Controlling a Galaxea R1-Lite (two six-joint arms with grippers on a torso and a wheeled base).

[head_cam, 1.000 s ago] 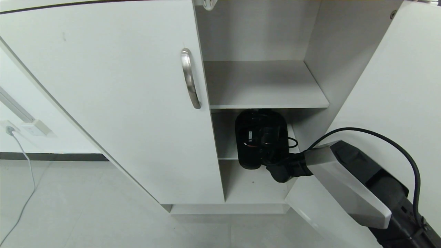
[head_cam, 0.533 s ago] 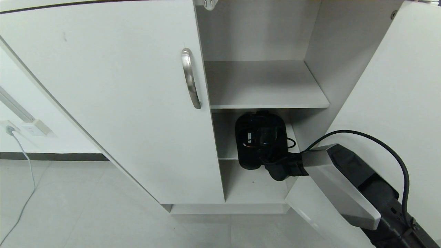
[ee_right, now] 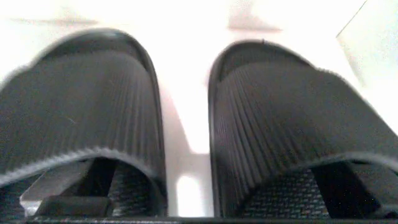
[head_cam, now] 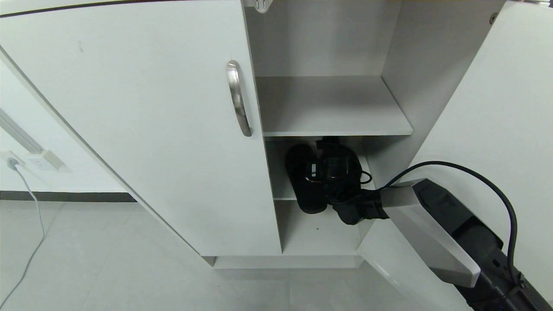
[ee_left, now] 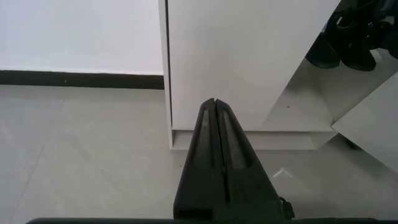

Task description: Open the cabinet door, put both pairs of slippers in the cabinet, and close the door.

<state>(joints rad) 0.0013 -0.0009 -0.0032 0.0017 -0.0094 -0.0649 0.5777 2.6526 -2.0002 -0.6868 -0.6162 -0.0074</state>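
The white laminate cabinet has its left door shut and its right door swung open. A pair of black ribbed slippers lies slightly apart on the middle shelf, in the right compartment. The right gripper sits among them, its fingers spread wide and clamping nothing. The left gripper hangs over the grey tiled floor near the cabinet's base, its fingers pressed together and empty.
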